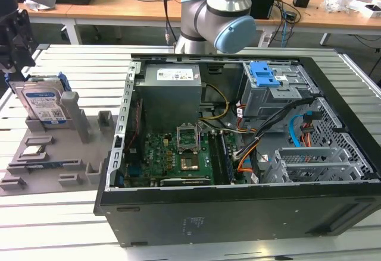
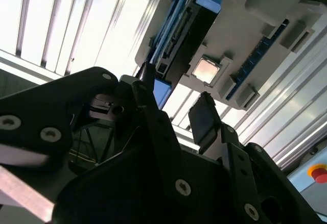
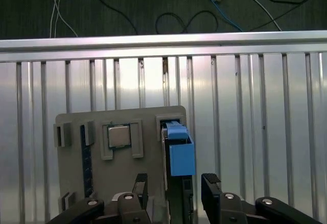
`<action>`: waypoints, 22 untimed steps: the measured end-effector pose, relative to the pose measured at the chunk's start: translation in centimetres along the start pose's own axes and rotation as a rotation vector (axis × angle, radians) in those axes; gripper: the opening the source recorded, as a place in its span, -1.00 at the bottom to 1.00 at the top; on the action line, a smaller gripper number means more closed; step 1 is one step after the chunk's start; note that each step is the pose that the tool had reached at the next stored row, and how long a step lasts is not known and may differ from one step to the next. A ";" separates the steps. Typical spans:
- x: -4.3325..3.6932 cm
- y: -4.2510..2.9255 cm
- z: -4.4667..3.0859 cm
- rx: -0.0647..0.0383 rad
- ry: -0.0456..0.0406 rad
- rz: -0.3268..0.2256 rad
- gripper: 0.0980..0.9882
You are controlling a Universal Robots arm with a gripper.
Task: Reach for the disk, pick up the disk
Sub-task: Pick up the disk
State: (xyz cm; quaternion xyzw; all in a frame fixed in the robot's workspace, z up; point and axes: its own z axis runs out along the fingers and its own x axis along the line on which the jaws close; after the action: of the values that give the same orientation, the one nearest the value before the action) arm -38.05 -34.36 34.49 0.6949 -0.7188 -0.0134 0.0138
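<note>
Found gripper poised directly over the disk, spread wide and holding nothing. Noted jaws standing one to each side of the disk's thin upper edge in both wrist views, with clearance on both flanks. Judged this alignment deliberate: set to close on the flat faces, not on the blue bracket ends. Could not confirm contact; from the exterior view, appears just above and apart.

Found the disk standing on edge in a slot of the grey fixture, label face turned to the exterior camera. Judged upright storage meant to leave the top edge exposed for a grasp from above. Placed it at the exterior view's left, well apart from the computer case.

Noted processor chip lying flat in a recess just beside the disk's slot, untouched.

Recorded fixture resting on the slotted aluminium table.

Further off, recorded the case lying open, with blue latch on its drive cage. Noted arm's base behind the case, and workbenches beyond.

Judged reach all but complete; pick-up not yet made.
</note>
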 end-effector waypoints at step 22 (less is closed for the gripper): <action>-0.84 0.35 4.39 0.000 0.0018 -0.048 0.00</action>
State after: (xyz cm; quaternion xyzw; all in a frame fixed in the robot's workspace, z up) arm -38.55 -33.51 30.12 0.7120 -0.7019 -0.0130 0.0140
